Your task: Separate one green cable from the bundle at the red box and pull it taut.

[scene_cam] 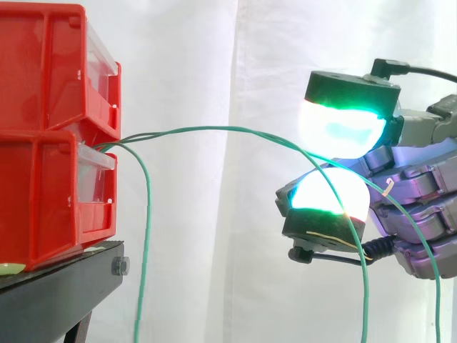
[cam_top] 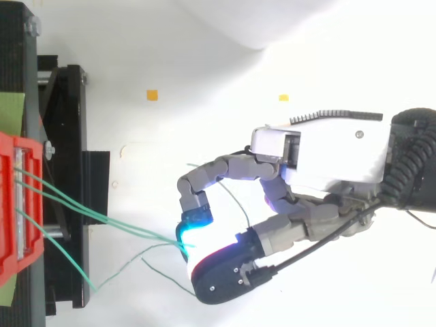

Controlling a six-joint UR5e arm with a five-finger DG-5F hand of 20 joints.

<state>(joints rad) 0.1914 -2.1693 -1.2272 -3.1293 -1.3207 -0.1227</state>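
Note:
Two red bins [scene_cam: 43, 71] are stacked on a black stand [scene_cam: 57, 293] at the left. Thin green cables [scene_cam: 228, 128] come out between the bins and arc rightward to my hand [scene_cam: 421, 200]. Two glowing fingertips [scene_cam: 339, 128] close one above the other around them. From above, two cable strands [cam_top: 102, 218] run from the red bin [cam_top: 8, 204] into the pinch between a curled finger and the thumb of the hand [cam_top: 327, 157]. They sag slightly and drape down past the hand. Another green strand [scene_cam: 146, 236] hangs loose from the bins toward the floor.
A white curtain hangs behind everything. The black stand [cam_top: 68, 136] reaches out toward the hand in the top view. Two small orange marks [cam_top: 152, 95] lie on the white floor. A loose green strand [cam_top: 92, 286] loops near the stand's edge below the hand.

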